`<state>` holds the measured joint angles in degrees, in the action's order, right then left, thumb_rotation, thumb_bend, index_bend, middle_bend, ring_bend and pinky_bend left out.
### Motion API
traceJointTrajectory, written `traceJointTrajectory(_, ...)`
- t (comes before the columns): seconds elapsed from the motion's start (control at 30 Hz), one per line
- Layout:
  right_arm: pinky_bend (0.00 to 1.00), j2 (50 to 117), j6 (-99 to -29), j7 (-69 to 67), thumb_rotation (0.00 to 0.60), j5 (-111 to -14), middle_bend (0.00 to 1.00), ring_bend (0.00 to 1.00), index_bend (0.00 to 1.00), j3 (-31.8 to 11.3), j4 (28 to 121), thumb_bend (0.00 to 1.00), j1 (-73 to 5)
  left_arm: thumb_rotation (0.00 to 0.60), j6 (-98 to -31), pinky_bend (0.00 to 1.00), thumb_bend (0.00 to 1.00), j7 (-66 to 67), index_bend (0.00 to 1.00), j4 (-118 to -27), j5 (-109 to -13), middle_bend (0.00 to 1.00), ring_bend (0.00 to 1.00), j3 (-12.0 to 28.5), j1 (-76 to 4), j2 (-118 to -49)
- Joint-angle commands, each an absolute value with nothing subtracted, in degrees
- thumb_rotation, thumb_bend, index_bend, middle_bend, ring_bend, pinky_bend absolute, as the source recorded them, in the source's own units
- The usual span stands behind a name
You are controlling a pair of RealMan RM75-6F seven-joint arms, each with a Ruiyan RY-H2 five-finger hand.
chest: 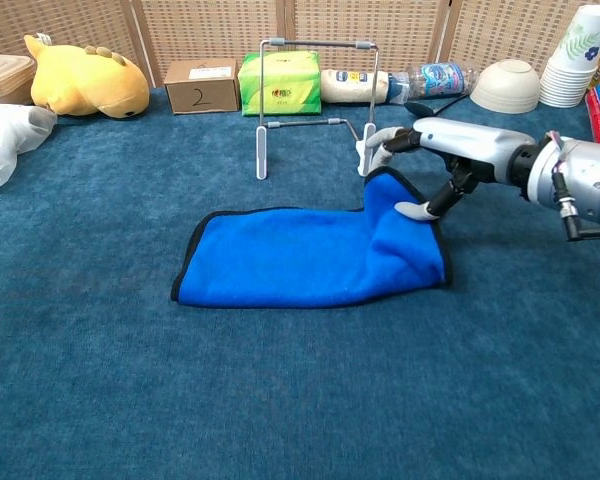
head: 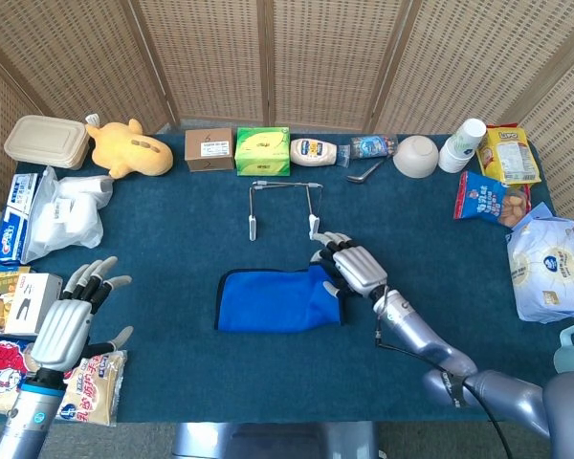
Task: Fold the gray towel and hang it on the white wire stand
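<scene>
At three o'clock of the folded towel, right hand fingers pinch its raised corner; a loose pinch could drop it short of the wire stand.

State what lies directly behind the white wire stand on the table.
Behind the white wire stand sits a green tissue box, with a brown cardboard box to its left and a mayonnaise bottle to its right. Nothing there looks hidden.

Towel before wire stand
</scene>
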<state>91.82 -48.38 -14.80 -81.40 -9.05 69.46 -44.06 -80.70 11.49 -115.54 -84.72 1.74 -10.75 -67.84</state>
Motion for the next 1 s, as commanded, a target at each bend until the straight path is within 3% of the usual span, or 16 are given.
traceJointTrajectory(0.03, 0.0, 90.9, -48.4, -14.9, 0.6, -81.7, 0.04, 0.0, 0.23, -8.7, 69.9, 0.39, -44.0, 0.6, -80.7, 0.0, 0.34, 11.5, 0.21, -115.5, -84.9, 0.04, 0.0, 1.8, -10.8, -68.0)
traceJointTrajectory(0.5, 0.0, 83.6, -51.1, -12.8, 0.6, -81.0, 0.04, 0.0, 0.2, -7.3, 78.4, 0.39, -41.1, 0.6, -80.7, 0.0, 0.34, 11.4, 0.2, -115.1, -85.2, 0.04, 0.0, 2.1, -11.0, -68.5)
traceJointTrajectory(0.67, 0.0, 80.2, -51.4, -9.2, 0.6, -80.8, 0.04, 0.0, 0.2, -5.1, 86.1, 0.39, -39.4, 0.6, -80.4, 0.0, 0.34, 11.3, 0.2, -114.8, -84.8, 0.04, 0.0, 2.3, -11.2, -68.4)
traceJointTrajectory(1.0, 0.0, 79.8, -50.7, -3.2, 0.6, -80.0, 0.04, 0.0, 0.19, -3.5, 92.3, 0.39, -39.0, 0.6, -79.7, 0.0, 0.34, 11.4, 0.2, -114.6, -84.2, 0.04, 0.0, 2.8, -11.7, -68.5)
